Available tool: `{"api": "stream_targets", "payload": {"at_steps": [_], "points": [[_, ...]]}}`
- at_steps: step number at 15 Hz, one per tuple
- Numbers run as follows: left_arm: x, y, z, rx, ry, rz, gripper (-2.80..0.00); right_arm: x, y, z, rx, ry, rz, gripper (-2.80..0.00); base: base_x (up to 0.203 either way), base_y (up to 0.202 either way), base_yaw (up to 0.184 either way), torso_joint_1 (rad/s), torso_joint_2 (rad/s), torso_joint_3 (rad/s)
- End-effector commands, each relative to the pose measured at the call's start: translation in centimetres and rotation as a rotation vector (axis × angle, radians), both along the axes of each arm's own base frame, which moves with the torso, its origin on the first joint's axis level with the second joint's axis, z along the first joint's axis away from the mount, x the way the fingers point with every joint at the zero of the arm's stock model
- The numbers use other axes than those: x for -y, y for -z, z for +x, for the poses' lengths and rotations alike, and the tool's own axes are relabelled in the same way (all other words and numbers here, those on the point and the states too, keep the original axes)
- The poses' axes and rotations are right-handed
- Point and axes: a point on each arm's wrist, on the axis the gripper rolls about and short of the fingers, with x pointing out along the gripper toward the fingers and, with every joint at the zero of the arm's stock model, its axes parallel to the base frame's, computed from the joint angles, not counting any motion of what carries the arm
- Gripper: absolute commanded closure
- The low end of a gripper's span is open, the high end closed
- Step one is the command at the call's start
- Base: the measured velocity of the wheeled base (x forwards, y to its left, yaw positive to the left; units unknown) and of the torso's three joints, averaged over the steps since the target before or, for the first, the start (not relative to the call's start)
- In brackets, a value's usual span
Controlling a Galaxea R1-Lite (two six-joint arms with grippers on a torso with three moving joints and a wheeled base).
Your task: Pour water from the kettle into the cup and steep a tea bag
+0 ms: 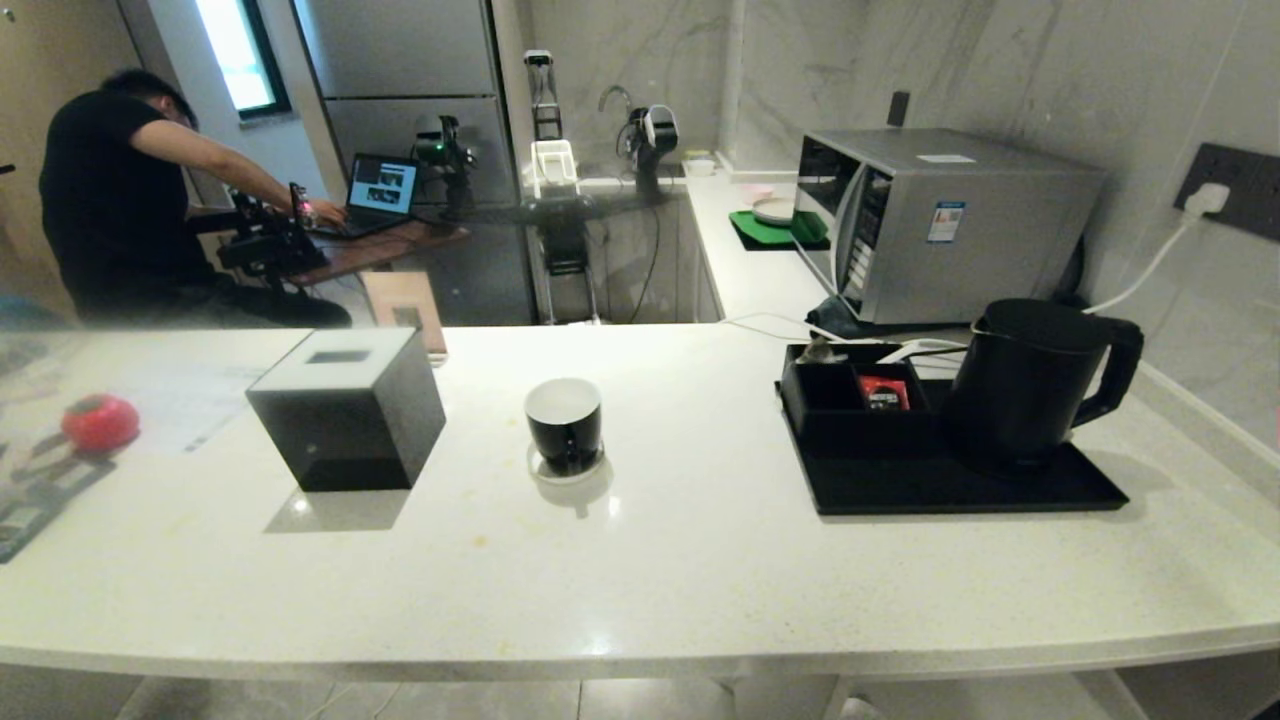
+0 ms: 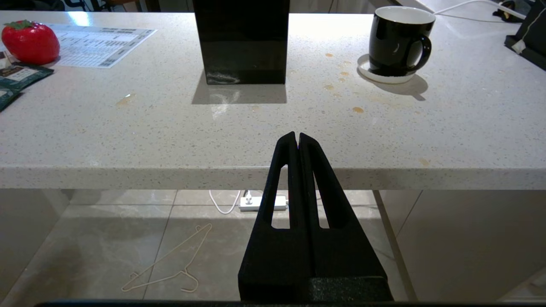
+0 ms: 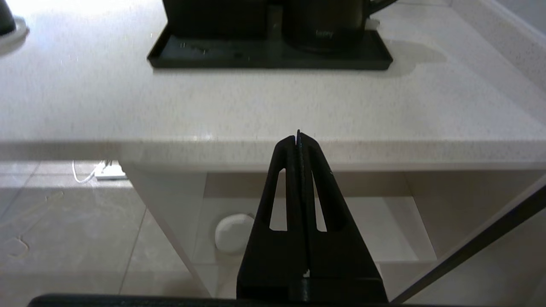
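From the head, the white desk [image 1: 700,560] fills the view and no arm shows. The cup [image 1: 564,424] stands on its small white saucer [image 1: 566,468] near the middle of the desk. The kettle [image 1: 1030,385] stands on a black tray [image 1: 960,485] toward the right edge, with its handle turned to the right. A black box [image 1: 345,405] sits toward the left edge, and a red toy strawberry [image 1: 99,421] lies close to that edge. A person is busy far behind the desk.

From the left wrist, the left end effector [image 2: 297,137] hangs in front of the desk's near edge, pinched closed and holding nothing. The cup's handle faces this way.

From the right wrist, the right end effector [image 3: 298,135] is also pinched closed and empty, just at the near edge, with the tray and kettle ahead of it.

I think the job has not really begun. The first step is to get the kettle. For that, the right end effector needs to open up, go over the desk and close around the kettle's handle.
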Motion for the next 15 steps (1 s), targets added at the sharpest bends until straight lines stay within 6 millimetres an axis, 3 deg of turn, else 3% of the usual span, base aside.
{"api": "stream_targets", "payload": {"at_steps": [1, 9, 15], "points": [[0.0, 0.0, 0.0, -0.001, -0.001, 0.0, 0.0, 0.0, -0.8, 1.6, -0.065, 0.009, 0.008, 0.0, 0.0, 0.0, 0.0, 0.0, 0.0, 0.0], [0.0, 0.0, 0.0, 0.0, -0.001, 0.0, 0.0, 1.0, -3.9, 5.2, -0.143, 0.202, 0.031, 0.0, 0.0, 0.0, 0.0, 0.0, 0.0, 0.0], [0.0, 0.0, 0.0, -0.001, -0.001, 0.0, 0.0, 2.9, -6.7, 11.6, -0.183, 0.24, 0.041, 0.0, 0.0, 0.0, 0.0, 0.0, 0.0, 0.0]]}}
